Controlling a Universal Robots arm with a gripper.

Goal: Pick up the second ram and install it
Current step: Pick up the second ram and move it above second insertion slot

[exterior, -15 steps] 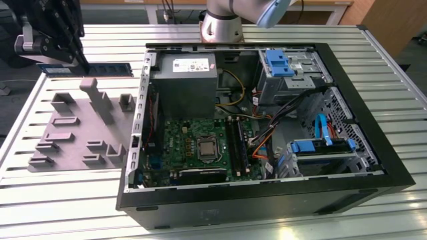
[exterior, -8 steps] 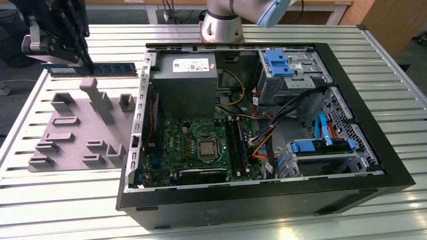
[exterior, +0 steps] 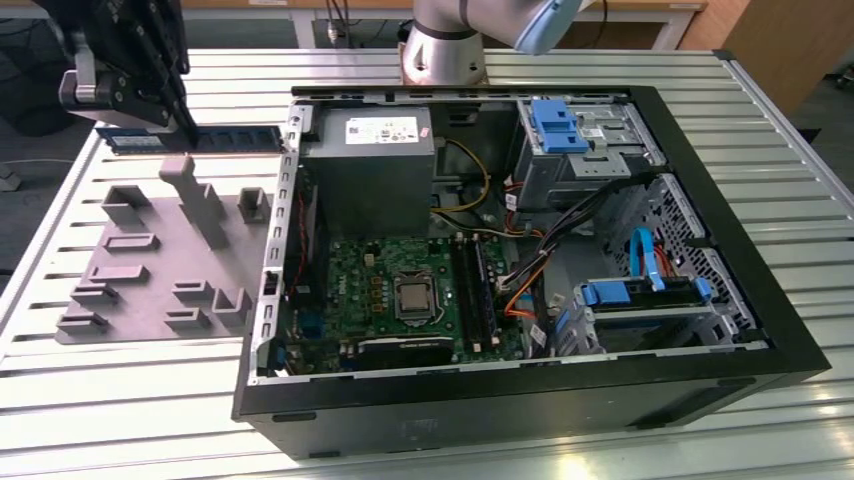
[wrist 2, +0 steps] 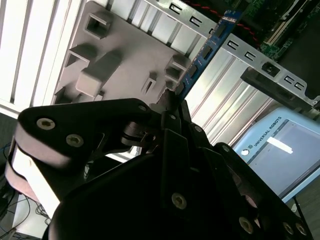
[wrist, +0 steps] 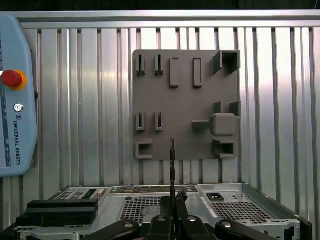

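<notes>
- Gripper: black fingers clamped on the long, narrow blue-green ram stick, near its middle, the stick jutting out to both sides in the exterior view.
- Stick location: far left of the exterior view, over the far edge of the grey moulded fixture plate; judged clear of the plate and of the slatted aluminium table.
- Stick long axis: left–right in the exterior view; edge-on thin dark line in the first wrist view.
- Black memory slots on the green motherboard, inside the open black computer case: right of and nearer than the stick, well apart.
- Slot axis near–far, so roughly crosswise to the stick axis.
</notes>
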